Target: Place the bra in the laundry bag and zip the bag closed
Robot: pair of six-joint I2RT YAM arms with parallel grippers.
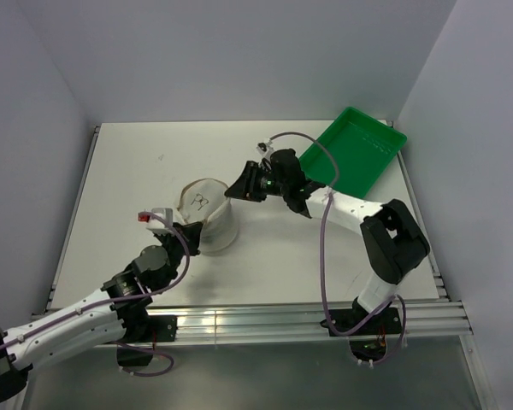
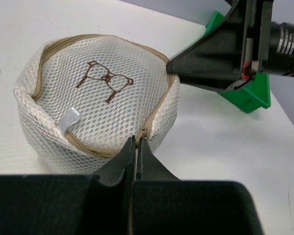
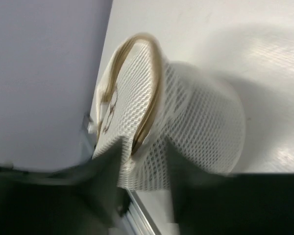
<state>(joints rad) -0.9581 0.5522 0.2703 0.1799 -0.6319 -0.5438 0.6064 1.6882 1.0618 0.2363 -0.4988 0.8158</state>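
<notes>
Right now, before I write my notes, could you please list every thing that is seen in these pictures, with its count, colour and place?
laundry bag: one, white mesh with a tan zip rim, centre-left of the table
emblem: one, brown stitching, on the bag's round top
tab: one, white, at the bag's rim
tray: one, green, far right corner of the table
table: one, white, under everything
cables: two, purple, one along each arm
left gripper: one, black, shut on the bag's zip rim, near side
right gripper: one, black, fingers apart on either side of the bag's right rim
</notes>
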